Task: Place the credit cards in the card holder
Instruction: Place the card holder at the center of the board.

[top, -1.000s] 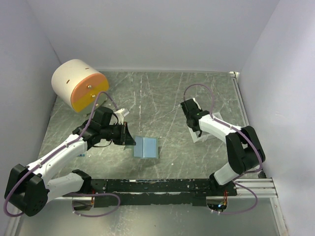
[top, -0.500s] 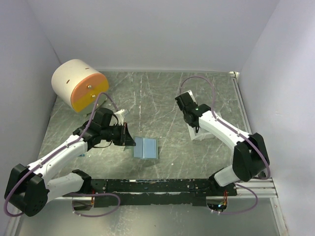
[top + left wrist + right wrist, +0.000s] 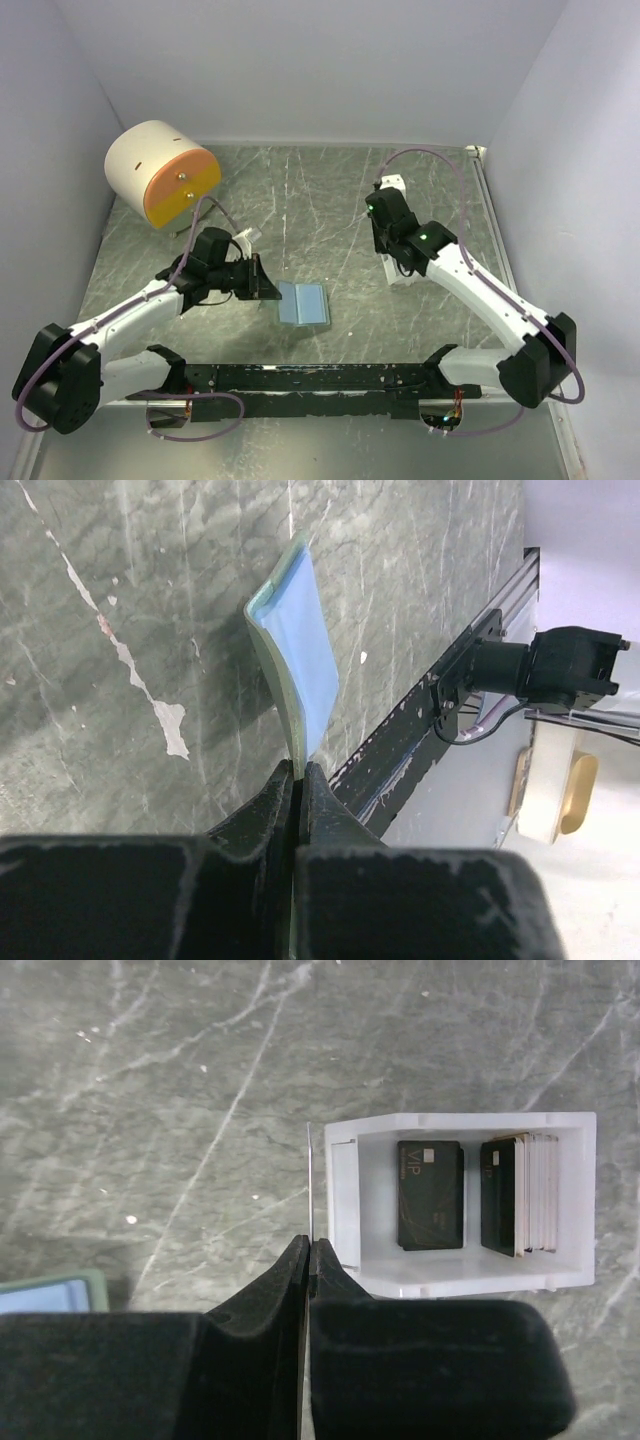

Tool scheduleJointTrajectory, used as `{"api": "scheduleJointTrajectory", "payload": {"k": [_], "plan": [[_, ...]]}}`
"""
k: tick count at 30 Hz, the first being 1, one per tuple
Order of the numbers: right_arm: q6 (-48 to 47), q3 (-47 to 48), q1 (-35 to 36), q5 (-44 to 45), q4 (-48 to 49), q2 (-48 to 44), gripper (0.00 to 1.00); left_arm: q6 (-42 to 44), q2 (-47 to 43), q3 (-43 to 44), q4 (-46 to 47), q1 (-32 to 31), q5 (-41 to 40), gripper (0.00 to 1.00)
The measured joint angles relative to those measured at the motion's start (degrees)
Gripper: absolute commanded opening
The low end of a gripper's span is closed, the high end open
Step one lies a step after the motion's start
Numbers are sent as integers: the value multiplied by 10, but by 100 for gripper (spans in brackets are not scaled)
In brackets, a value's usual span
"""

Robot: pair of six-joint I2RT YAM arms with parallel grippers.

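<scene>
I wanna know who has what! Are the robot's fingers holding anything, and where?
The left fingers pinch the card holder by its edge. The right fingers pinch a credit card, seen edge-on, by its near edge.

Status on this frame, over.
Left gripper shut on card holder edge. Right gripper shut on card, beside tray. Other cards in tray. Nothing between tray and holder.

The surface point(image 3: 330, 190) lies open across the far middle. A round cabinet point(image 3: 160, 175) blocks the far left corner. A white tray point(image 3: 460, 1280) stands right, the card holder point(image 3: 303, 303) near centre.
</scene>
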Motion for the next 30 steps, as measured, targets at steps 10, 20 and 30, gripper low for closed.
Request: {"api": "scheduleJointTrajectory", "payload": {"k": [10, 20, 30], "plan": [[26, -46, 0, -70, 62, -72, 0, -43, 47, -49, 87, 0, 8, 7], [95, -132, 1, -205, 151, -115, 0, -51, 119, -73, 111, 0, -38, 48], [176, -205, 10, -290, 245, -144, 0, -47, 46, 2, -43, 0, -167, 62]]}}
